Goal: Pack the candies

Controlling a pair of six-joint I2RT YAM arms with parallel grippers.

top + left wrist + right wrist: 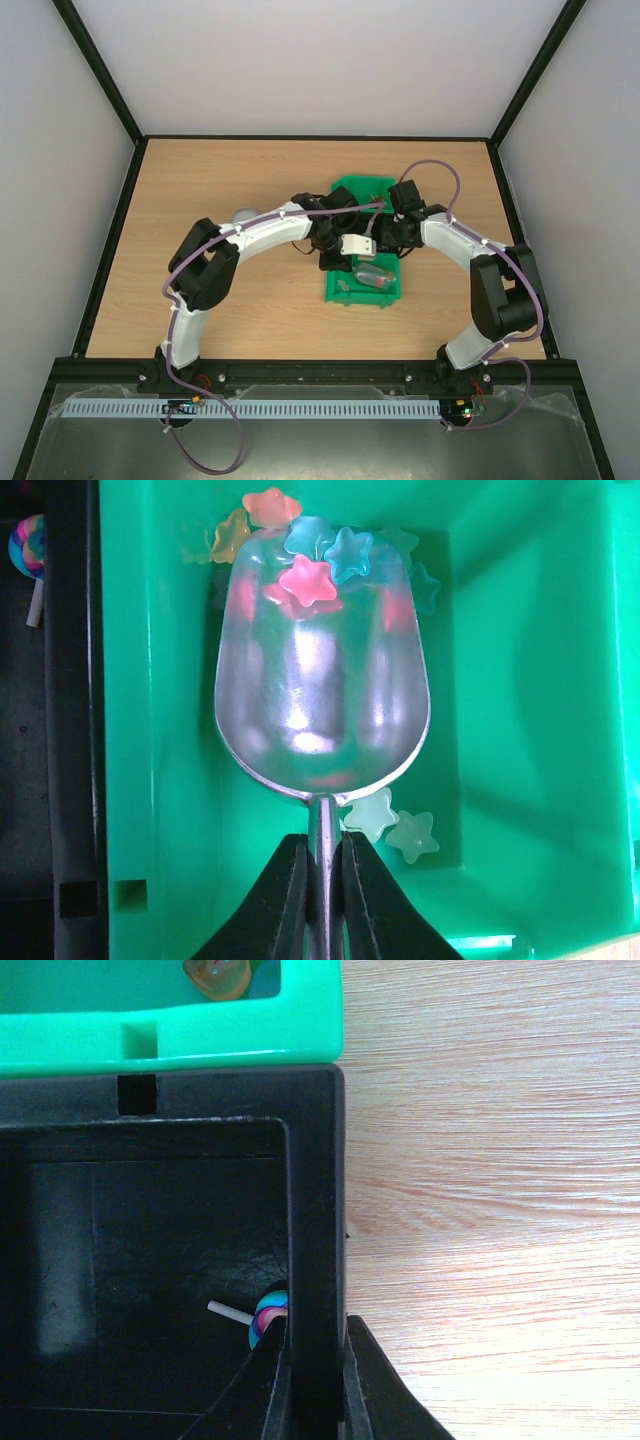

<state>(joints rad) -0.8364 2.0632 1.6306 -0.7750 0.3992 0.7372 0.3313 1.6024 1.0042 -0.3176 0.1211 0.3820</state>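
Left claw [325,852] pinches the shiny metal scoop [320,690] among star-shaped candies [310,580] in the green plastic bin [510,730]; right claw [318,1355] clamps the wall of the black bin [315,1210].

A robotics lab test cell: a light wood-grain tabletop [250,180] boxed in by plain pale wall panels [320,60] on black frame struts [100,70], with two white-and-black robot arms [250,235] bolted to a black base rail [320,372] beside a white slotted cable duct [250,409].

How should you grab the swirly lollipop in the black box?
Take the lollipop by its white stick, coming down from above. Its head is tucked in the black box corner, but the stick pokes out into free space.
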